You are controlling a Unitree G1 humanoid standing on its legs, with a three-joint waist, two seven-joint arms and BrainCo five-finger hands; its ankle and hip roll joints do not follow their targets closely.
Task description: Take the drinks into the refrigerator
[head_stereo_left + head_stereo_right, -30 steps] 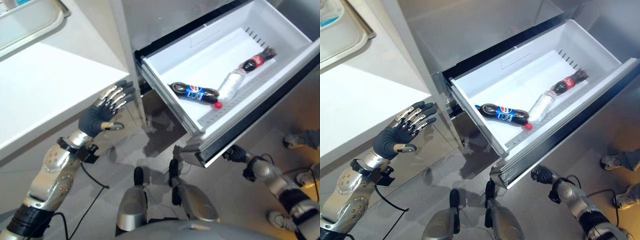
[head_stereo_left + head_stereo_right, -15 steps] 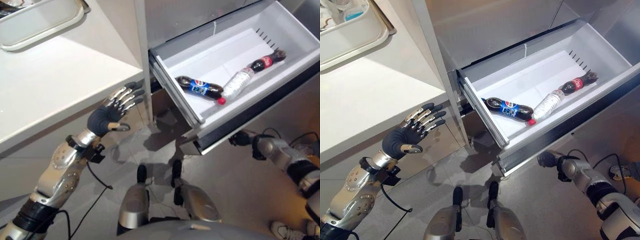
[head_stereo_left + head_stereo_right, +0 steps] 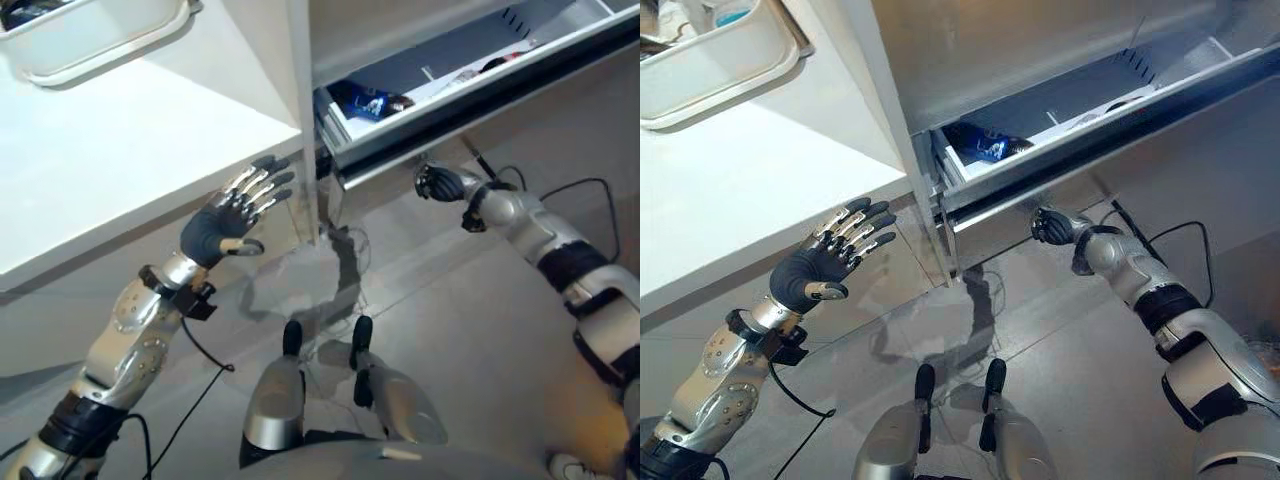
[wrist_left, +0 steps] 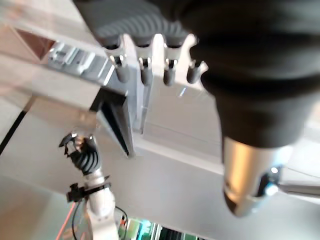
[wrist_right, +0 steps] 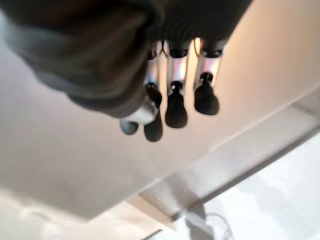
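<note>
The refrigerator's white drawer (image 3: 455,78) stands out only a little, its dark front (image 3: 1080,135) near the steel cabinet. Inside, a dark cola bottle with a blue label (image 3: 985,147) lies at the drawer's left end; a dark bit of another bottle (image 3: 1118,103) peeks over the front further right. My right hand (image 3: 437,183) is just below the drawer's front, fingers curled into a fist with nothing in it. My left hand (image 3: 228,212) hovers open beside the counter's corner, fingers spread, touching nothing.
A white counter (image 3: 120,150) fills the left side, with a pale tray (image 3: 95,35) on it at the back. The steel refrigerator front (image 3: 1020,50) rises above the drawer. Grey floor (image 3: 450,320) lies below.
The drawer has slid most of the way in, hiding most of the bottles. My right hand has risen and followed under its front. The left hand barely moved; the view shifted.
</note>
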